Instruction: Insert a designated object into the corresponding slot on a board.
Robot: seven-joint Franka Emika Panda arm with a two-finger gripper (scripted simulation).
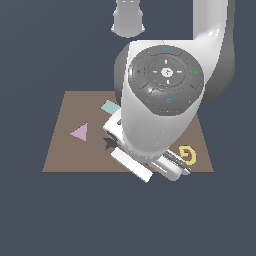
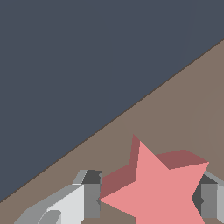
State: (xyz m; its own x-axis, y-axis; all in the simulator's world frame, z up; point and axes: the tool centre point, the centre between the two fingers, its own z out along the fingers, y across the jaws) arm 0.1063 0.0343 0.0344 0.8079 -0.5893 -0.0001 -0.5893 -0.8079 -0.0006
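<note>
Claw [image 2: 148, 199]: two grey fingers, one at each side of the red star [image 2: 159, 192], pressing its flanks; clenched on the piece. In the exterior view the arm's body hides both claw and star.

Red star: salmon-red, five-pointed, flat with visible thickness. Sits between the fingers above the brown surface; whether lifted or resting cannot be told.

Board [image 1: 70, 150]: flat brown square. No separate table shows beneath it, only dark ground.

Slot [image 1: 107, 144]: dark navy star-shaped recess, partly visible beside the wrist, toward the middle of the board and nearer its front edge. Only a few points show.

Lilac triangle [image 1: 80, 132]: lies toward the board's edge at the exterior view's left, apart from the slot.

Yellow G-shaped piece [image 1: 188, 155]: near the front corner at the exterior view's right.

Pale teal piece [image 1: 110, 106]: toward the far edge, half hidden by the arm.

Step in hand, judged: star gripped, carriage toward the slot. Next move calls for centring over the recess, turning the points to match, then lowering and letting go.
</note>
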